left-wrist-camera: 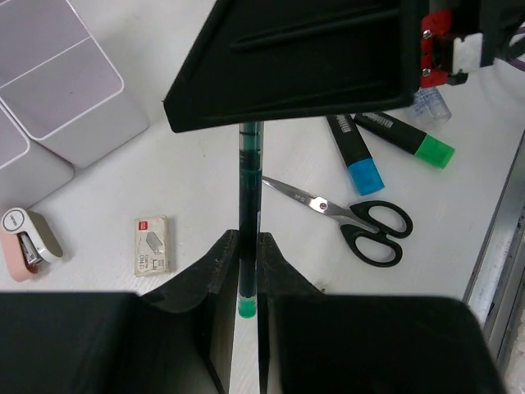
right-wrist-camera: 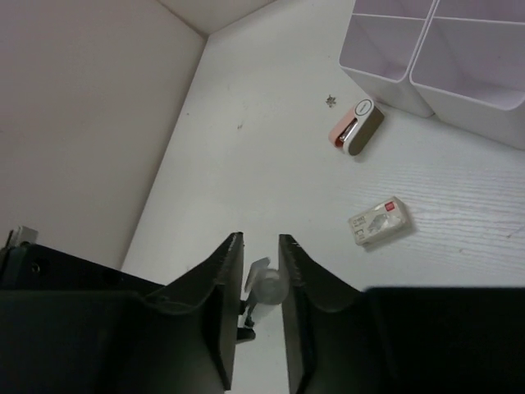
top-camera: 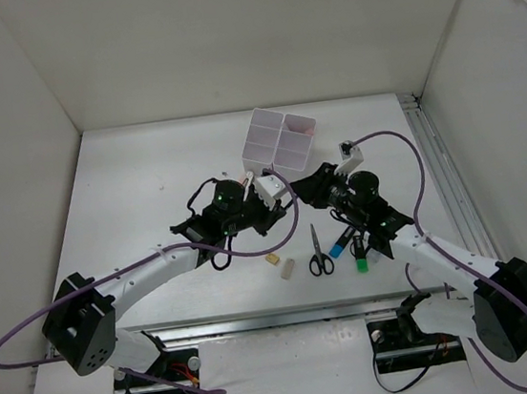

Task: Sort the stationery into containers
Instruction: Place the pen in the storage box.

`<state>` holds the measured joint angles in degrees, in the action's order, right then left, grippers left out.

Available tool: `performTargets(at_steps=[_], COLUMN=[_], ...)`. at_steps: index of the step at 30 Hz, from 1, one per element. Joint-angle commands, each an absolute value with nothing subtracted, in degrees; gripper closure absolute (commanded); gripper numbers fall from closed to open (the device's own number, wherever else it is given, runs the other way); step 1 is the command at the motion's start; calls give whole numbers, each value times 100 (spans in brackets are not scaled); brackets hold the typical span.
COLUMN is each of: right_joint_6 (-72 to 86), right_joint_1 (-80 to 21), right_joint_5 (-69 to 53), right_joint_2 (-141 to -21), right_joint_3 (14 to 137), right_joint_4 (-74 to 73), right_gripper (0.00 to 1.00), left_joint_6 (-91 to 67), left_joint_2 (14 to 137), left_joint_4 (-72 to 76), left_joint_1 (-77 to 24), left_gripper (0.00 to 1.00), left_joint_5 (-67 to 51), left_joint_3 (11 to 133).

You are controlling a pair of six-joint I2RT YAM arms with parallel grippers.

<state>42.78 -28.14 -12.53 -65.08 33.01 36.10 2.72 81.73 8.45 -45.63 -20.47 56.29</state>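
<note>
A dark pen [left-wrist-camera: 248,189] with a green end is clamped between my left gripper's [left-wrist-camera: 248,238] fingers. It runs straight on to my right gripper [top-camera: 293,189], whose black body fills the top of the left wrist view. In the right wrist view the pen's clear cap [right-wrist-camera: 269,283] sits between the nearly closed fingers of the right gripper [right-wrist-camera: 261,240]. Both grippers meet above the table just in front of the two white containers [top-camera: 281,142], with the left gripper [top-camera: 268,194] on the left. Black-handled scissors [left-wrist-camera: 353,217], a blue highlighter [left-wrist-camera: 354,152] and a green highlighter [left-wrist-camera: 410,139] lie on the table.
A small pink-and-tan stapler [left-wrist-camera: 25,242] and a white staples box [left-wrist-camera: 153,245] lie left of the scissors [top-camera: 318,253]. A clear bottle [left-wrist-camera: 426,103] lies partly hidden behind the right gripper. A pink piece [top-camera: 305,126] sits in the right bin. White walls enclose the table.
</note>
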Motion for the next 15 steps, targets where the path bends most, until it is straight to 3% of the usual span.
performTargets(at_steps=[1, 3, 6, 10, 15], right_joint_6=[4193, 4149, 3947, 3447, 2085], right_joint_1=[-2918, -2944, -2945, -2892, -2498], right_joint_5=[-967, -958, -888, -493, 456], right_joint_2=[-6565, -6583, -6566, -6644, -7250], right_joint_3=[3717, 3761, 3893, 4270, 5252], right_joint_4=[4245, 4254, 4245, 4236, 4228], right_gripper=[82, 98, 100, 100, 100], left_joint_6=[202, 202, -86, -377, -702], left_joint_2=[7857, 7831, 7726, 7087, 6145], left_joint_4=[1389, 1406, 1223, 1248, 1099], left_joint_1=[-4553, -4553, -4553, -4282, -3719], left_gripper=[100, 100, 92, 1, 1], left_joint_5=[-2267, -2250, -2066, -1908, -1548], left_joint_3=[5695, 5661, 5738, 5485, 4757])
